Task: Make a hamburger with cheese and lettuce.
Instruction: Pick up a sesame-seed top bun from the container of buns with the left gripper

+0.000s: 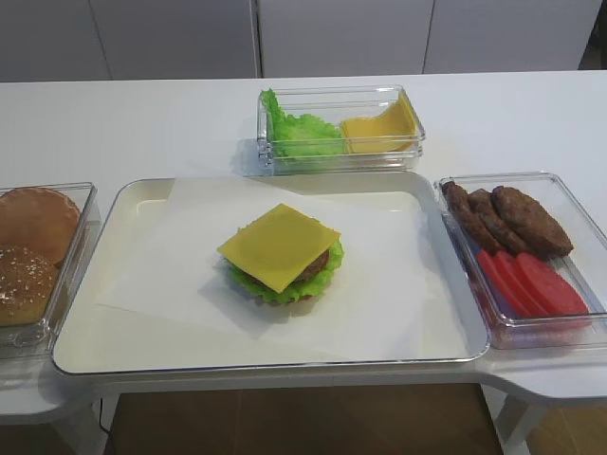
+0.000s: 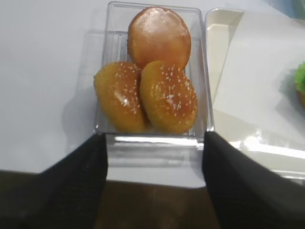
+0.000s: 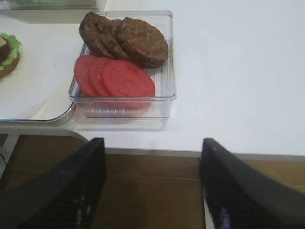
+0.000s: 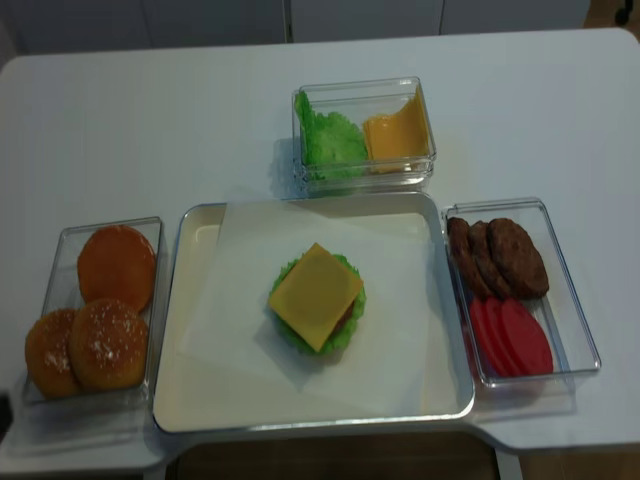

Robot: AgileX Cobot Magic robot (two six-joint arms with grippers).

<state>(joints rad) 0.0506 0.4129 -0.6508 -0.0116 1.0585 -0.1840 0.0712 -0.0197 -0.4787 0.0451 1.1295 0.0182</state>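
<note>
The hamburger (image 1: pixel 282 256) sits in the middle of the tray (image 1: pixel 142 343) on white paper. It is a stack with the frilly lettuce (image 1: pixel 248 282) low down, a brown patty above it and the square yellow cheese (image 1: pixel 278 245) on top. No bun covers it. Two sesame-seeded buns (image 2: pixel 169 95) and a plain bun (image 2: pixel 158 36) lie in a clear box at the left. My left gripper (image 2: pixel 153 138) stands open at the table's front edge, just short of that box. At the front edge on the right, my right gripper (image 3: pixel 152 141) is open and empty. Only a sliver of my left gripper shows in the high views.
A clear box (image 1: pixel 408 152) behind the tray holds a heap of green leaves (image 1: pixel 302 133) and a pile of yellow slices (image 1: pixel 379 125). Another clear box (image 1: pixel 560 327) on the right holds brown patties (image 1: pixel 507 218) and red tomato slices (image 1: pixel 526 282).
</note>
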